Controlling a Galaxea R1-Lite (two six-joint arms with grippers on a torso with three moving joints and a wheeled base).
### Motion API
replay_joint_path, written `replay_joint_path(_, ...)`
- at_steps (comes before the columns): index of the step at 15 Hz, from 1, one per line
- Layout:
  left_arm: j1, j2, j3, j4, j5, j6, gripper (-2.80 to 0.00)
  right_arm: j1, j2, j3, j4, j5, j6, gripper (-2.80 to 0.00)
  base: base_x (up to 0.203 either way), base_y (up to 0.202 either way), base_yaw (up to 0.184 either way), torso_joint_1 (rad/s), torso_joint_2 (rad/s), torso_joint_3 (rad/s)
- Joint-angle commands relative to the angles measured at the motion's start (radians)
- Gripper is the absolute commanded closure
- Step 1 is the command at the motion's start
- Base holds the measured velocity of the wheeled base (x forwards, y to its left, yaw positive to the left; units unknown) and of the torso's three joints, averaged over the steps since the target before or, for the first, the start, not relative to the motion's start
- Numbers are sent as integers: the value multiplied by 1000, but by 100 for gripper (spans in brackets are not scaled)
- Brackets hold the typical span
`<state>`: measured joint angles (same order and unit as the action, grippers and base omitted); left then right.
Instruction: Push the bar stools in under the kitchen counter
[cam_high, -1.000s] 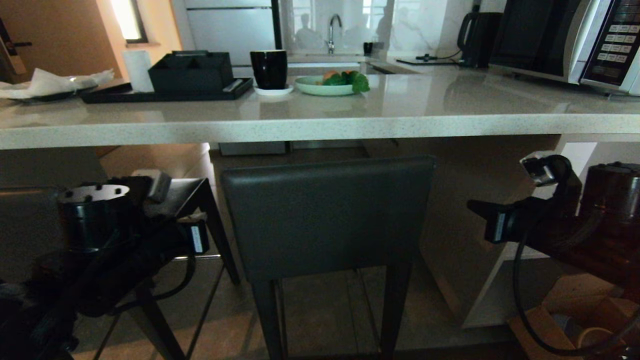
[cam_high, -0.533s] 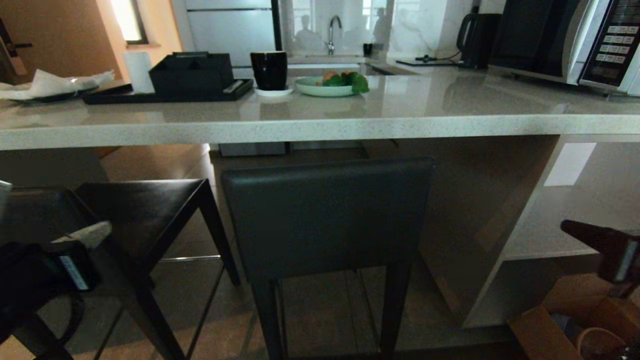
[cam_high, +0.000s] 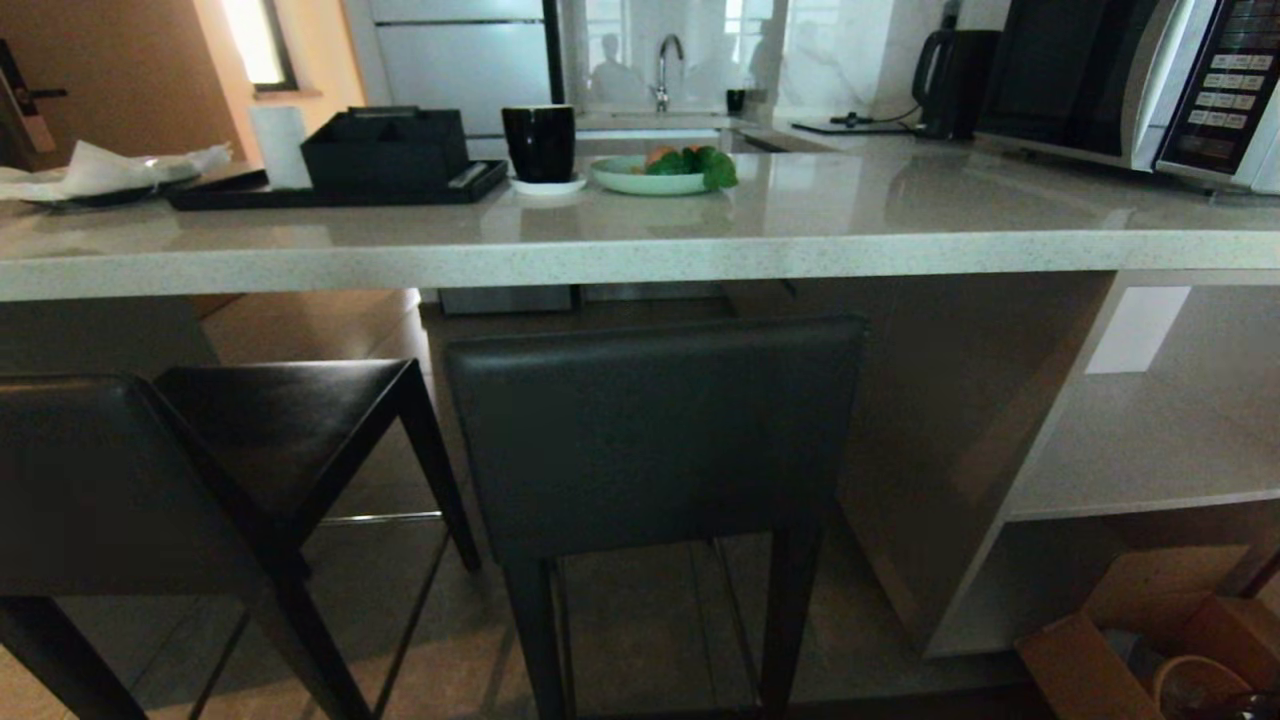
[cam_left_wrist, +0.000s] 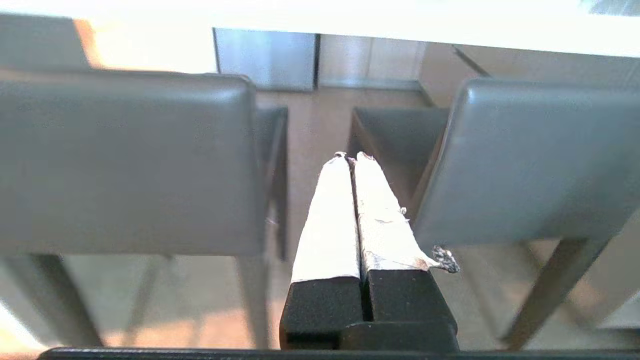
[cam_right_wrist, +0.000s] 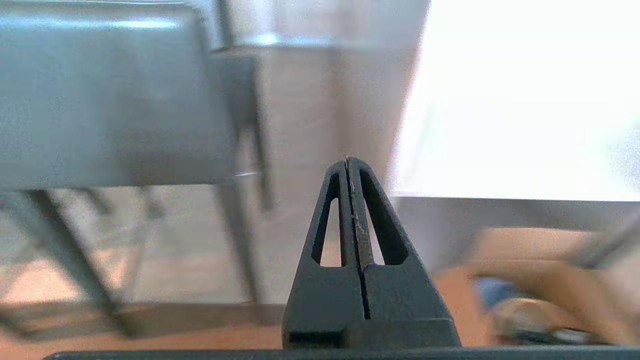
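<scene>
Two bar stools stand in front of the kitchen counter (cam_high: 640, 262). The centre bar stool (cam_high: 655, 435) shows its dark grey backrest just below the counter's front edge. The left bar stool (cam_high: 90, 480) stands turned at an angle, its dark seat (cam_high: 290, 420) reaching under the slab. Neither arm is in the head view. My left gripper (cam_left_wrist: 350, 156) is shut and empty, pointing at the gap between the two backrests (cam_left_wrist: 125, 160) (cam_left_wrist: 540, 160). My right gripper (cam_right_wrist: 348, 161) is shut and empty, to the right of one backrest (cam_right_wrist: 110, 100).
On the counter sit a black tray with a box (cam_high: 385, 150), a black mug (cam_high: 540, 140), a green plate of vegetables (cam_high: 665, 170) and a microwave (cam_high: 1130, 80). Open shelves (cam_high: 1150, 450) lie at the right, with cardboard boxes (cam_high: 1100, 650) on the floor.
Both arms have risen and moved out of the head view; a second ago they were at its lower left and right. The stools have not moved.
</scene>
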<state>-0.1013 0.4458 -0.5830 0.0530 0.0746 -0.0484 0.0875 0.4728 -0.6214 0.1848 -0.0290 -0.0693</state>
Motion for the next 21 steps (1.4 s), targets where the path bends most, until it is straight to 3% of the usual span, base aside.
replay_joint_path(1, 11, -149, -9, 83, -4, 47, 0, -29, -193, -65, 165, -14, -32, 0, 0, 0, 0, 0, 0, 0)
replay_joint_path(3, 19, -162, -18, 117, 87, 54, 0, -89, -279, -132, 330, -31, -54, 0, 0, 0, 0, 0, 0, 0)
replay_joint_path(6, 120, -219, 9, 124, 60, 59, 0, -97, -297, -160, 345, -6, -60, 0, 0, 0, 0, 0, 0, 0)
replay_joint_path(9, 113, -380, 150, 132, -2, 71, 0, -92, -433, -89, 347, 99, -68, 0, 0, 0, 0, 0, 0, 0)
replay_joint_path(11, 108, -444, 294, 127, 0, 92, 0, -90, -476, 11, 349, 93, -55, 0, 0, 0, 0, 0, 0, 0)
replay_joint_path(13, 107, -444, 483, 19, -13, 117, 0, -89, -474, 119, 340, 114, -14, 0, 0, 0, 0, 0, 0, 0)
replay_joint_path(15, 105, -444, 587, -80, -58, 154, 0, -89, -473, 243, 264, 136, -9, 0, 0, 0, 0, 0, 0, 0)
replay_joint_path(17, 104, -444, 583, -51, -89, 169, 0, -89, -473, 439, 59, 135, -28, 0, 0, 0, 0, 0, 0, 0)
replay_joint_path(19, 104, -444, 583, -53, -80, 113, 0, -89, -473, 615, -134, 111, -73, 0, 0, 0, 0, 0, 0, 0)
replay_joint_path(21, 104, -444, 583, -55, -77, 98, 0, -88, -473, 630, -165, 81, -49, 0, 0, 0, 0, 0, 0, 0)
